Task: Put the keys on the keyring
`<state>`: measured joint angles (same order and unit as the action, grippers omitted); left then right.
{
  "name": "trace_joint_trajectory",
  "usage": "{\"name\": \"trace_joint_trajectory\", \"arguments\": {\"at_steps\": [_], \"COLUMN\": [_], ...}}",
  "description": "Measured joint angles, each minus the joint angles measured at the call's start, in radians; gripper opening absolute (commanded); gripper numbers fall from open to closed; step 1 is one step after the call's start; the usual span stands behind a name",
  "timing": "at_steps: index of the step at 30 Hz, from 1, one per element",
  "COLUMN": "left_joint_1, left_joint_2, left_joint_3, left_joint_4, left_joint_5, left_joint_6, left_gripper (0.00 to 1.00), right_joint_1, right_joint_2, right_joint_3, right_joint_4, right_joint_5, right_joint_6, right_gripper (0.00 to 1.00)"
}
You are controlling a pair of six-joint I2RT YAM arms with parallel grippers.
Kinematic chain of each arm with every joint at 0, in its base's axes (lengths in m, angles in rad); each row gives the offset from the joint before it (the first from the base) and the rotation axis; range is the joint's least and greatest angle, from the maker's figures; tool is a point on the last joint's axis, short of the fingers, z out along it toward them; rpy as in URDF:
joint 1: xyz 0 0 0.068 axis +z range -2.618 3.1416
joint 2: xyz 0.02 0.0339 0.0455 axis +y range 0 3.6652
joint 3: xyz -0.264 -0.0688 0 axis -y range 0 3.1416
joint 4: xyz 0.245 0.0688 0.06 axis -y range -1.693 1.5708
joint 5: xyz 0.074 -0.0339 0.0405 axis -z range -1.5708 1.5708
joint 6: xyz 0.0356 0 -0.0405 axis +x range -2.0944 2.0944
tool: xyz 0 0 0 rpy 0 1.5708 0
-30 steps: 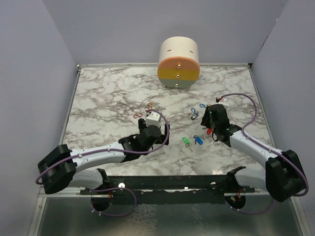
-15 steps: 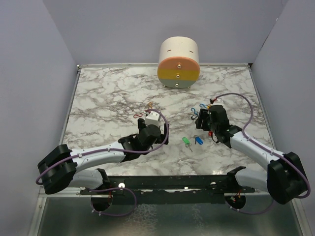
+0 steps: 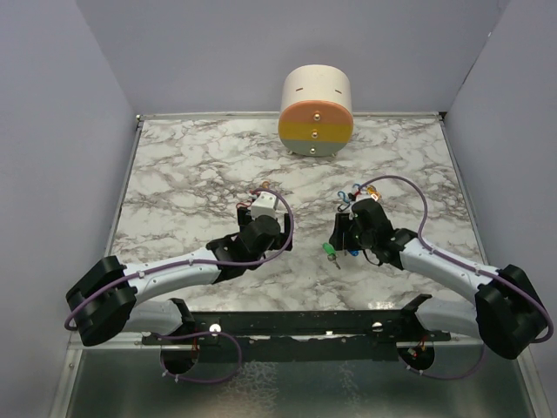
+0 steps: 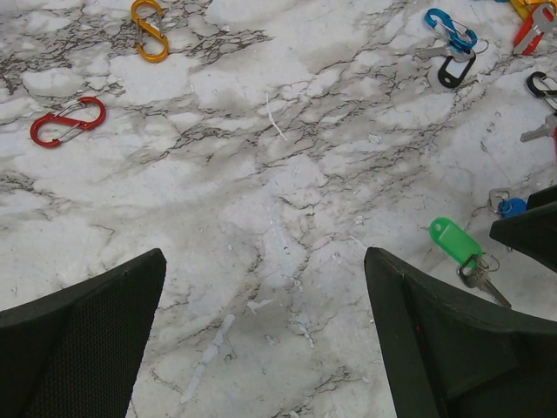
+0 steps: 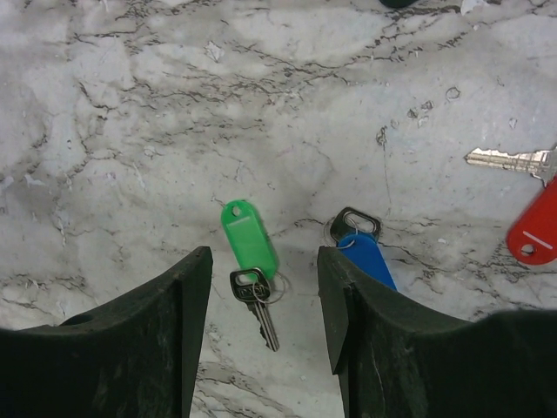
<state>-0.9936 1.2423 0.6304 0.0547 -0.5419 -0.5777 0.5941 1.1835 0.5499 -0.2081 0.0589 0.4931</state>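
My right gripper (image 5: 264,254) hangs open just above the green key (image 5: 250,239), whose metal blade (image 5: 264,320) lies between the fingers. The blue key (image 5: 365,258) lies by the right finger (image 5: 348,296). A red key (image 5: 533,232) and a bare silver key (image 5: 509,159) lie further right. From above, the green key (image 3: 329,250) shows at the right gripper (image 3: 341,233). My left gripper (image 4: 265,254) is wide open over bare marble. A red S-clip (image 4: 67,120), an orange S-clip (image 4: 150,29), a blue S-clip (image 4: 451,29) and a black key (image 4: 456,70) lie beyond it. Other keyring clips show too.
A round tub (image 3: 316,111) with orange, yellow and grey bands stands at the back of the marble table (image 3: 191,165). Grey walls close in both sides. The two grippers are about a hand's width apart near the table's middle.
My right gripper has moved left and nearer, from the red key to over the green key. The left gripper has edged away from the bases, still wide open.
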Motion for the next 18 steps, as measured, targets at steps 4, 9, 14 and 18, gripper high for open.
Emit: {"name": "trace_joint_trajectory", "arguments": {"at_steps": [4, 9, 14, 18], "left_joint_1": [0.004, 0.005, 0.010, 0.013], "left_joint_2": [0.000, -0.001, -0.005, -0.008], "left_joint_3": [0.000, 0.000, -0.011, -0.018], "left_joint_4": [-0.005, -0.005, -0.004, -0.002], "left_joint_5": [0.001, 0.002, 0.003, 0.010], "left_joint_6": [0.000, 0.000, 0.000, 0.001], "left_gripper": [0.99, 0.99, 0.99, 0.99], "right_joint_1": [0.000, 0.000, 0.000, 0.000], "right_joint_2": [0.000, 0.000, 0.011, 0.029], "right_joint_3": [0.000, 0.000, 0.004, 0.006], "right_joint_4": [-0.037, -0.081, -0.108, -0.118], "right_joint_5": [0.012, 0.053, 0.098, 0.118], "right_joint_6": [0.014, 0.032, 0.045, 0.053], "right_gripper": [0.52, 0.53, 0.55, 0.57]}}
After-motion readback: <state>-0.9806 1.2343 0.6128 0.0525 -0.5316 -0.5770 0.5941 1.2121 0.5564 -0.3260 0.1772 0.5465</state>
